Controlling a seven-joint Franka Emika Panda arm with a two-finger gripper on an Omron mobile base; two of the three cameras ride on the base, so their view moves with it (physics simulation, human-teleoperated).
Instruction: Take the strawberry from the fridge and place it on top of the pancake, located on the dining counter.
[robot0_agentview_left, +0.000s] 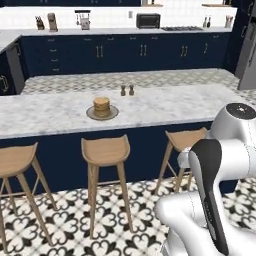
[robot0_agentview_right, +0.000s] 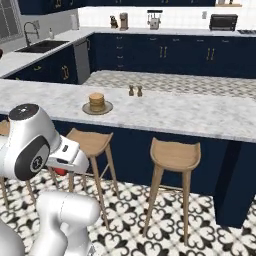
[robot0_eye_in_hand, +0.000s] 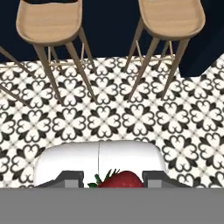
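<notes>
The strawberry (robot0_eye_in_hand: 124, 179), bright red with green leaves, sits between my gripper's (robot0_eye_in_hand: 112, 179) two dark fingertips, which are shut on it. In the right base view a bit of the red strawberry (robot0_agentview_right: 60, 171) shows under my hand, low in front of the stools. The tan pancake (robot0_agentview_left: 101, 105) stack lies on a beige plate (robot0_agentview_left: 111, 114) on the marble dining counter (robot0_agentview_left: 170, 105), well above and beyond my hand. From the right side I see the pancake (robot0_agentview_right: 96, 101) left of the middle of the dining counter (robot0_agentview_right: 175, 112). The grey fridge (robot0_agentview_left: 247, 60) stands at the far right.
Wooden stools (robot0_agentview_left: 105, 150) (robot0_agentview_right: 175, 155) line the counter's front over a patterned tile floor (robot0_eye_in_hand: 131, 118). Two small shakers (robot0_agentview_left: 127, 90) stand behind the plate. Navy cabinets with a toaster oven (robot0_agentview_left: 148, 20) run along the back wall, and a sink (robot0_agentview_right: 37, 46) is at the left.
</notes>
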